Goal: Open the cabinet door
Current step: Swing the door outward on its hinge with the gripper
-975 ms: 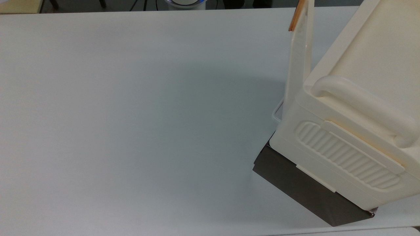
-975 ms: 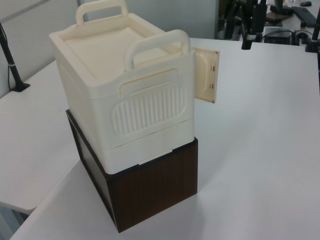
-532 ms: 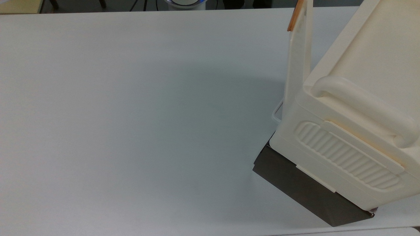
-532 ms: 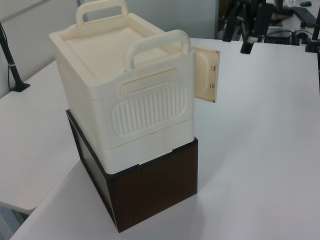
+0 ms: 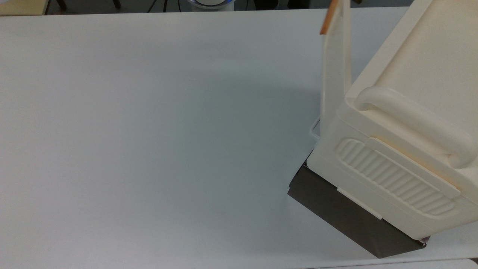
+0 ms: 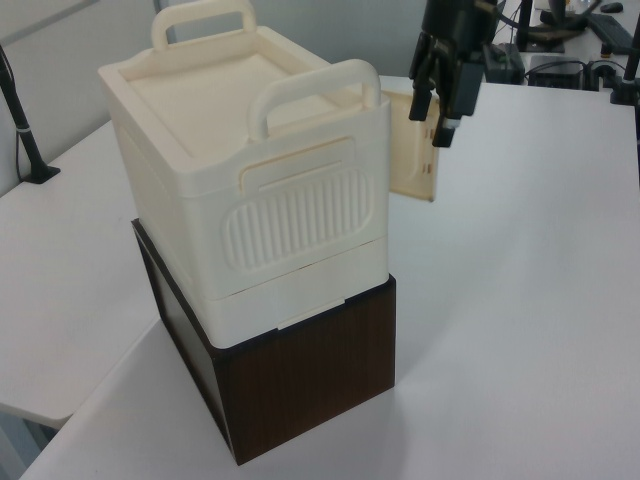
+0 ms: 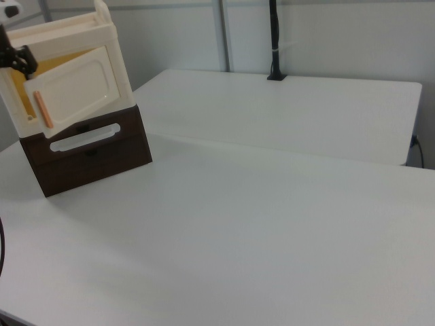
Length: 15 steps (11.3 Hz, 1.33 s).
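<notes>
**One door part-open, gripper at its free edge**

One view at a time. In the top view, you see the cabinet door (image 5: 336, 67) swung out from the cabinet (image 5: 403, 142), standing edge-on, its copper handle (image 5: 325, 20) at the far tip. The table (image 5: 149, 149) toward the top view's left is bare, so you have plenty of swing room on that side.

In the left view, the gripper (image 6: 443, 95) hangs just above and in front of the door's (image 6: 412, 150) outer edge. Its fingers (image 6: 448, 110) point down with a gap between them, and you can see nothing held; whether one fingertip touches the panel is hard to say from this angle.

In the right view, the door (image 7: 75, 88) sits just beside the jaws, tilted outward, with yellow interior showing behind it. The handle (image 7: 43, 110) lies below the jaws, near the free edge.

Expect a light, stiff plastic panel on a loose hinge; it should move with little force. Take it at the free edge or the handle bar, where leverage is best. Mind the cabinet's dark base (image 7: 88, 159): the whole box could slide if you pull hard.
</notes>
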Each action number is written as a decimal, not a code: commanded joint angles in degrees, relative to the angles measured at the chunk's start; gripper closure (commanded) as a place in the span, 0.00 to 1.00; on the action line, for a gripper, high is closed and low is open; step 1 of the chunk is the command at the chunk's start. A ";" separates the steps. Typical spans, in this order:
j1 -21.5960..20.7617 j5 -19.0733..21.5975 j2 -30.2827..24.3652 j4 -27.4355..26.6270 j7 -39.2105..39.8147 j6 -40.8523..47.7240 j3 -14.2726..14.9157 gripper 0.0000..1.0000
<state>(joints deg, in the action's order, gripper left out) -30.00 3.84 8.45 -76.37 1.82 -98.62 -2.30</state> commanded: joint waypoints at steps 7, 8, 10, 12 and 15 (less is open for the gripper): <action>13.20 -4.54 -0.89 -1.15 -0.23 0.70 2.73 0.00; 13.99 -5.33 -1.07 -1.15 -0.32 2.62 2.82 0.00; 16.27 -8.57 -1.33 -2.28 -0.32 5.53 2.74 0.00; 18.82 -9.03 -2.56 -5.61 -0.41 5.80 2.82 0.00; 22.95 -10.96 -3.00 -8.17 -0.50 5.72 2.74 0.00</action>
<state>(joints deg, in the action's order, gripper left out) -9.36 -5.93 8.12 -80.32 1.84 -93.03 0.60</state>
